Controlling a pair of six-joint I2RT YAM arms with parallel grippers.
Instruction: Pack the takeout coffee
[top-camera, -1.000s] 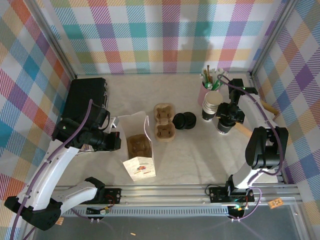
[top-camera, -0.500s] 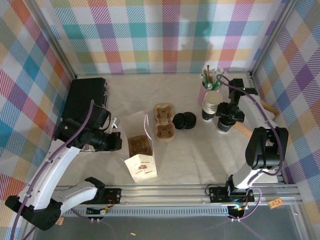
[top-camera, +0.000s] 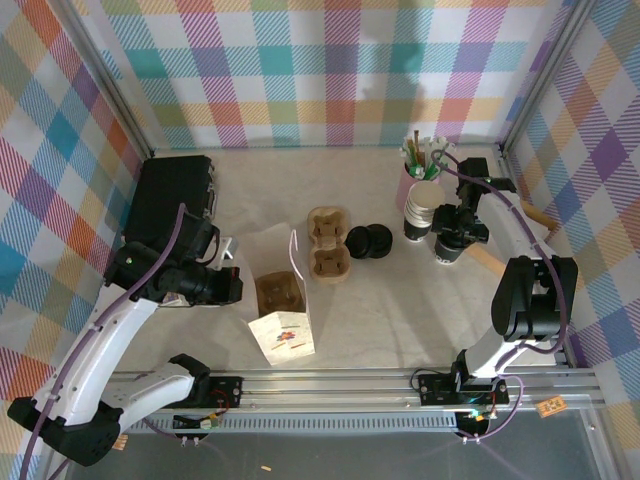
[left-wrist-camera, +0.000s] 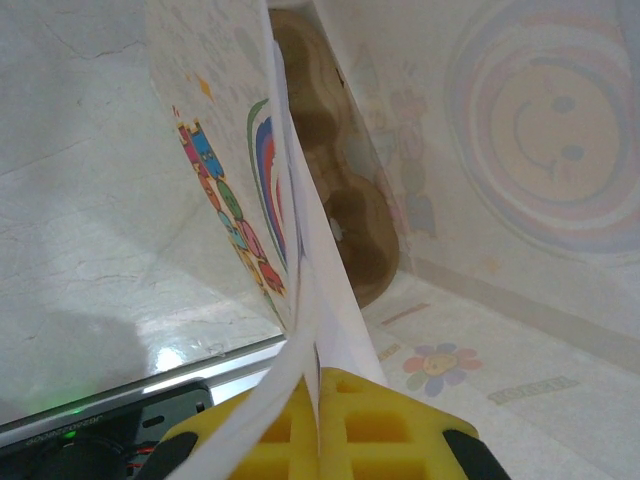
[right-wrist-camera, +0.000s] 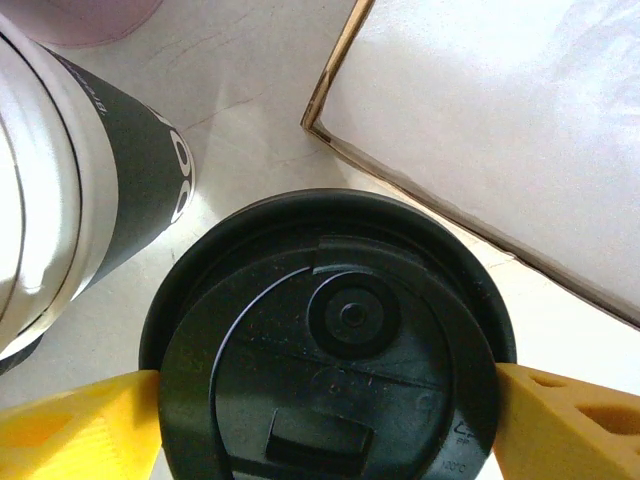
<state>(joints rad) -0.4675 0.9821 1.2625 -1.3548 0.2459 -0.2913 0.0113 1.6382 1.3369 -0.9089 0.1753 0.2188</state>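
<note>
Left gripper (left-wrist-camera: 318, 425) jaws clamped on paper bag (top-camera: 283, 318) rim, lower centre-left, to hold the mouth open over the cup carrier (left-wrist-camera: 340, 190) inside. Takeout coffee (right-wrist-camera: 330, 350) stands at right, beside cup stack (top-camera: 420, 208). Right gripper (right-wrist-camera: 325, 415) jaws apart, straddling its top, likely lining up the grab.

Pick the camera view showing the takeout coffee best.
Right wrist view: the takeout coffee sits large, sharp, between the fingers of the right end effector. The top external view shows it small under that end effector, beside the stacked cups. The left wrist view faces the paper bag.
</note>
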